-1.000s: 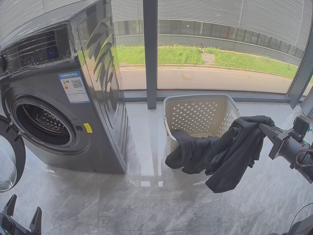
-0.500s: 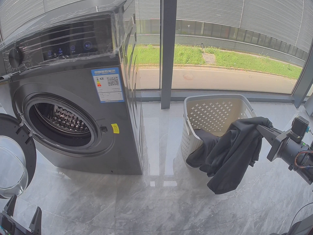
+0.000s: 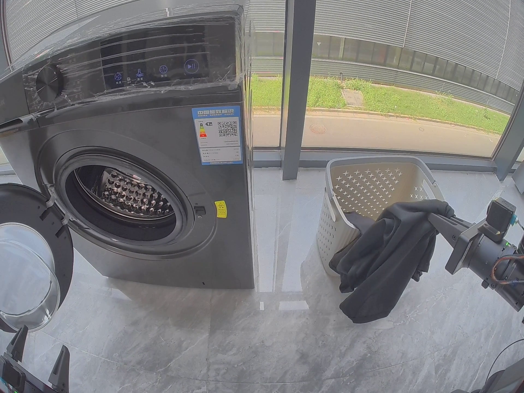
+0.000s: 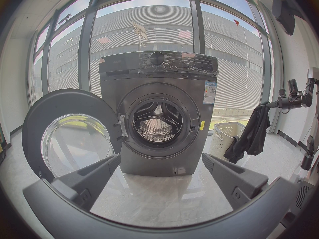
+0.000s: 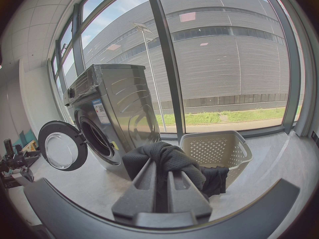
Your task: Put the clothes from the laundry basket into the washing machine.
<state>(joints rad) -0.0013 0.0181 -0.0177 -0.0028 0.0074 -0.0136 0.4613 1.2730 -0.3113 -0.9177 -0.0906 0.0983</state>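
We see the right gripper (image 3: 436,220) clamped on a dark garment (image 3: 387,257) above the laundry basket's (image 3: 341,230) front corner. The cloth hangs over the basket's rim with one end inside. Left of the basket stands the washing machine (image 3: 164,121), its door (image 3: 27,263) open. The left gripper (image 3: 42,340) is spread and empty, well apart from the basket.

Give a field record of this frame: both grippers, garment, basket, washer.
right gripper: shut on dark garment, raised beside the laundry basket
left gripper: open, empty, low in front of the door
dark garment: hangs from the right gripper, one end draped over the laundry basket rim
washing machine: door swung open, no clothes seen in the drum
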